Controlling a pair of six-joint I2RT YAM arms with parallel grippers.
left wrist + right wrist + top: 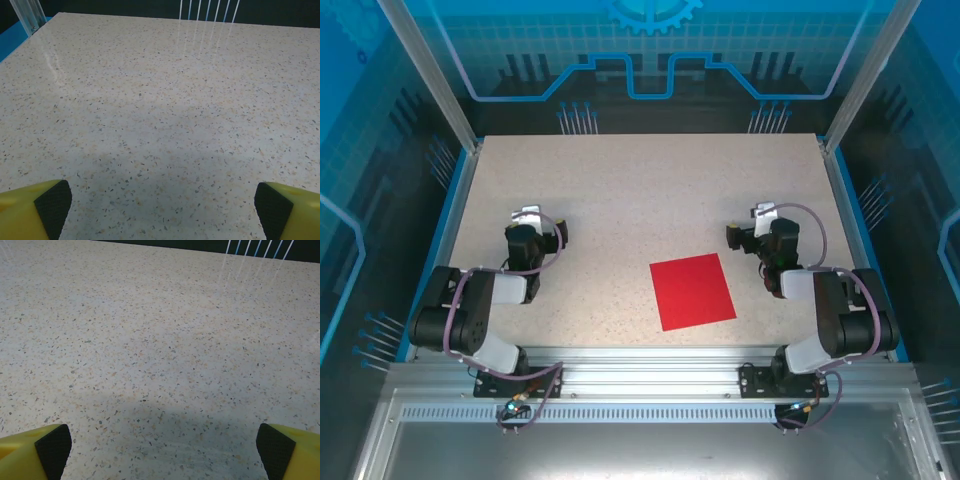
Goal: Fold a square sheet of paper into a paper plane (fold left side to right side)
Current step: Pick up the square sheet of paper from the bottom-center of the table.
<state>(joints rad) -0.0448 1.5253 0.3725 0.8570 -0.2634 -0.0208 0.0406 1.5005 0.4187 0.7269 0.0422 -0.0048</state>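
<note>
Sheet [693,291], red: lying flat on counter [620,190], right of centre toward near edge, slightly skewed, near, inboard and nearward of right end effector [761,216], well apart from left end effector [528,218]; both spread wide, holding nothing.

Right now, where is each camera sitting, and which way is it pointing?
Top external: above and behind the arm bases, looking down on the table, the square sheet of paper, both arms, left gripper and right gripper.
Left wrist: on the left arm, low, facing across the table toward its far edge; yellow fingers at the bottom corners, wide apart.
Right wrist: likewise on the right arm; yellow fingers wide apart.
Shared: all three show the speckled table.
</note>
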